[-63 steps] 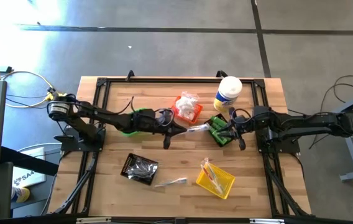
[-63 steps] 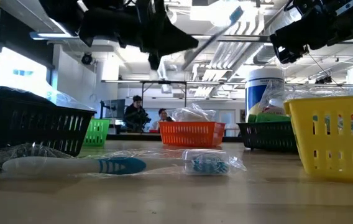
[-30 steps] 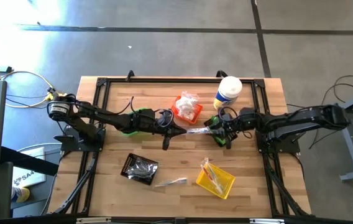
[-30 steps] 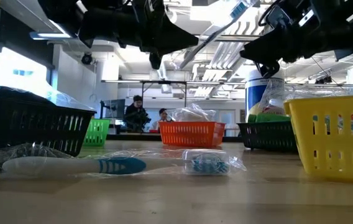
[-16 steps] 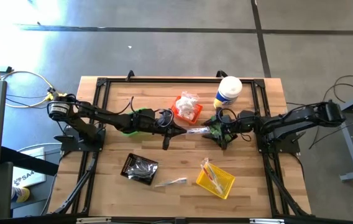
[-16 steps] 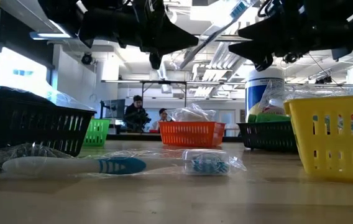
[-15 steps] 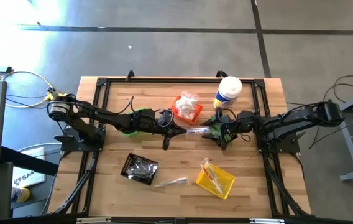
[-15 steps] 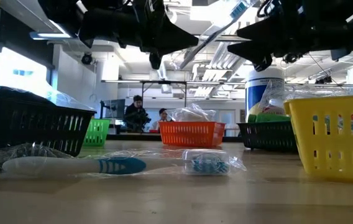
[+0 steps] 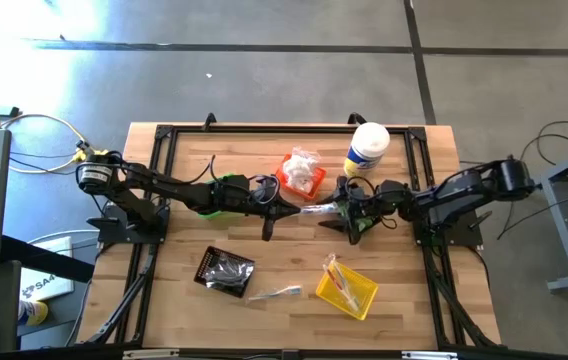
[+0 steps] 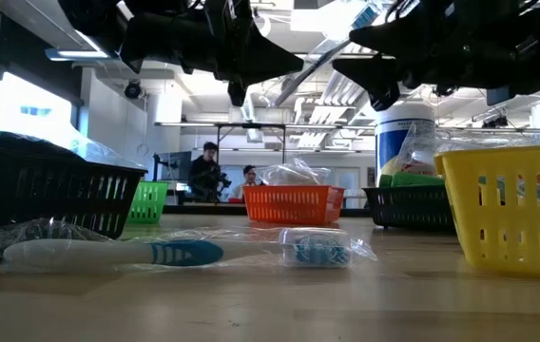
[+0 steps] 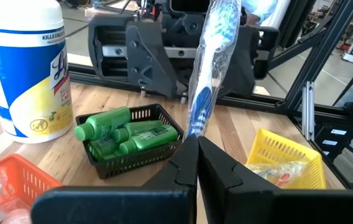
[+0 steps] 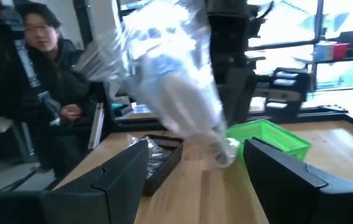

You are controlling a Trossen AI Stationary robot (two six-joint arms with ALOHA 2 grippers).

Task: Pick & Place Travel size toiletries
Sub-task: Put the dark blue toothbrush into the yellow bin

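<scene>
Just in front of the orange bin (image 9: 304,175), the left gripper (image 9: 282,209) is clamped on a clear-wrapped toothbrush (image 9: 319,209) whose long axis points straight at the right gripper (image 9: 336,213), its fingers spread apart around the free end.

My two arms are dark, almost black, made of chunky parts joined in a row. The left arm (image 9: 164,186) has a round silver joint near its base, with yellow and white cables plugged in. The right arm (image 9: 464,188) has thin black cables. My fingers (image 12: 120,174) are flat, black and smooth.
</scene>
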